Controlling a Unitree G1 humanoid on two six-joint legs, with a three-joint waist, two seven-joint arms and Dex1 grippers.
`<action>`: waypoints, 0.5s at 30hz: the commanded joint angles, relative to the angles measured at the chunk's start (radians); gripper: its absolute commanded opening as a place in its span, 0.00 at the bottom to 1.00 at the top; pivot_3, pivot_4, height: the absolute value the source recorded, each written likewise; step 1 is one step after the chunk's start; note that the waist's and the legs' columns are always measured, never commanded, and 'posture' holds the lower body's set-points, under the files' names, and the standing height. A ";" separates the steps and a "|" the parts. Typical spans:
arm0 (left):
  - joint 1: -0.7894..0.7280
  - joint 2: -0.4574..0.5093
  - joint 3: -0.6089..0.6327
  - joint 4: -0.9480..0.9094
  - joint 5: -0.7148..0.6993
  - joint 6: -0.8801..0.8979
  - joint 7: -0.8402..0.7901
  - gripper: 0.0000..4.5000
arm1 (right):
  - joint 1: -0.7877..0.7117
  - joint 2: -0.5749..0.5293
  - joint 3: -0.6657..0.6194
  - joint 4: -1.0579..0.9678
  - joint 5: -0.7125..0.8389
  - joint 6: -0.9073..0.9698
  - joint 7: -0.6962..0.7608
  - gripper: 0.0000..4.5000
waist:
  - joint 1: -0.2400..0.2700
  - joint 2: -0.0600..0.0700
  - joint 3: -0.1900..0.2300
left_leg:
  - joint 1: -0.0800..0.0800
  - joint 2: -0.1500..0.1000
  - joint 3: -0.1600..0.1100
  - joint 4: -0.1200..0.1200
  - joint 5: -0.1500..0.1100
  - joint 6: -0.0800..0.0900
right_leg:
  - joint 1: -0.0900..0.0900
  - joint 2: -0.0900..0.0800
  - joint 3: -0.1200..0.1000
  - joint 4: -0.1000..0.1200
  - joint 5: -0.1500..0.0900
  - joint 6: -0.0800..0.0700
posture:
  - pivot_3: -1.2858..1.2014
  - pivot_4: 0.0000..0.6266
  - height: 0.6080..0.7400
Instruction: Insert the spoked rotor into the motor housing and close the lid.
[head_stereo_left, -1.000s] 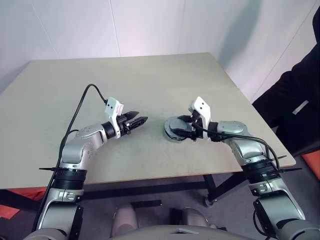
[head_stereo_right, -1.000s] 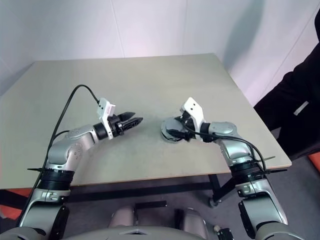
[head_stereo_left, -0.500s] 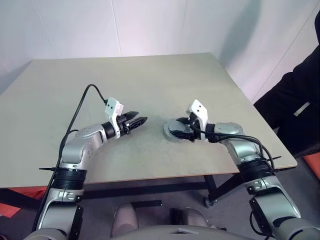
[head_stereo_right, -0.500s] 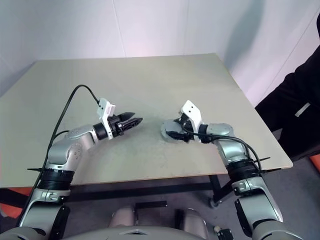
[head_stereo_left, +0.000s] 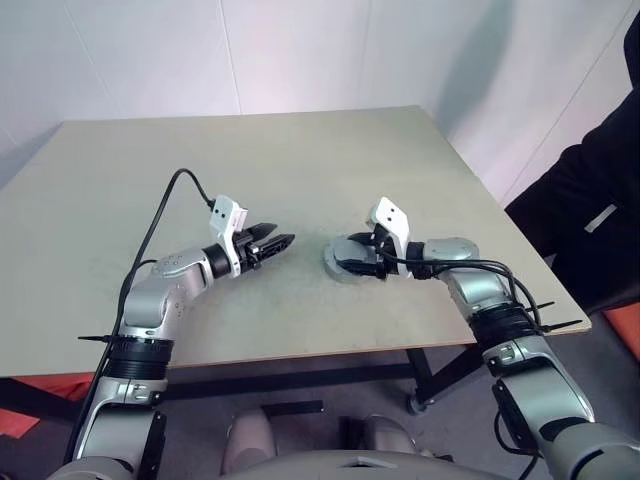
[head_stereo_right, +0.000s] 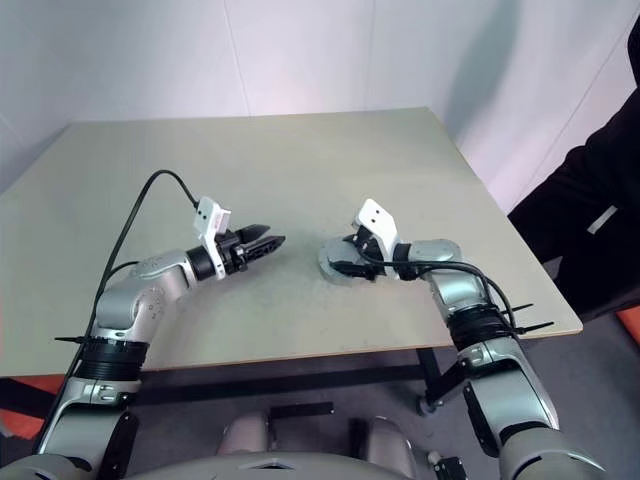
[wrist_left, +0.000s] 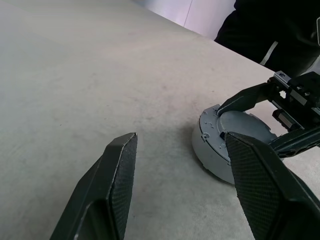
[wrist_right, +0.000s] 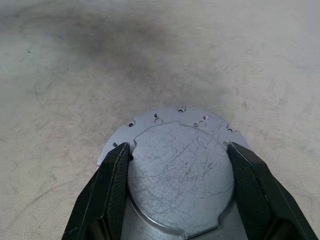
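The lid, a scratched light-grey disc, lies flat on top of the round silver-grey motor housing near the middle of the table. My right gripper reaches in from the right, shut on the lid, one black finger against each side of its raised centre. My left gripper hovers a short way to the left of the housing, pointing at it. It is open with nothing between its fingers. The spoked rotor is hidden.
The pale table stretches wide behind and to the left of the housing. Its front edge runs close below both arms. A person in dark clothing stands beyond the table's right edge.
My right gripper has sunk a little and edged forward with the lid, and its elbow has dropped. The left arm has kept still.
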 joint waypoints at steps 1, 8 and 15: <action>-0.009 0.006 0.004 -0.030 -0.002 -0.012 0.004 0.67 | -0.033 0.006 0.006 0.029 -0.022 -0.027 0.002 0.66 | -0.001 0.000 0.000 | 0.000 0.000 0.000 0.000 0.000 0.000 | 0.000 0.000 0.000 0.000 0.000 0.000 | 0.52 0.00 1.00; -0.011 -0.008 0.015 -0.040 -0.032 0.036 0.020 0.67 | -0.040 0.012 0.014 0.110 -0.024 -0.030 0.041 0.66 | -0.001 0.000 0.000 | 0.002 0.000 0.000 0.001 0.000 0.000 | 0.004 0.000 0.000 0.001 0.000 0.000 | 0.52 0.00 1.00; -0.061 -0.111 0.082 -0.004 -0.165 0.199 0.104 0.57 | -0.043 0.017 0.017 0.131 -0.032 -0.045 0.041 0.66 | 0.000 0.000 -0.001 | 0.005 0.000 0.000 0.001 0.000 0.000 | 0.007 0.000 0.000 0.000 0.000 0.000 | 0.52 0.00 1.00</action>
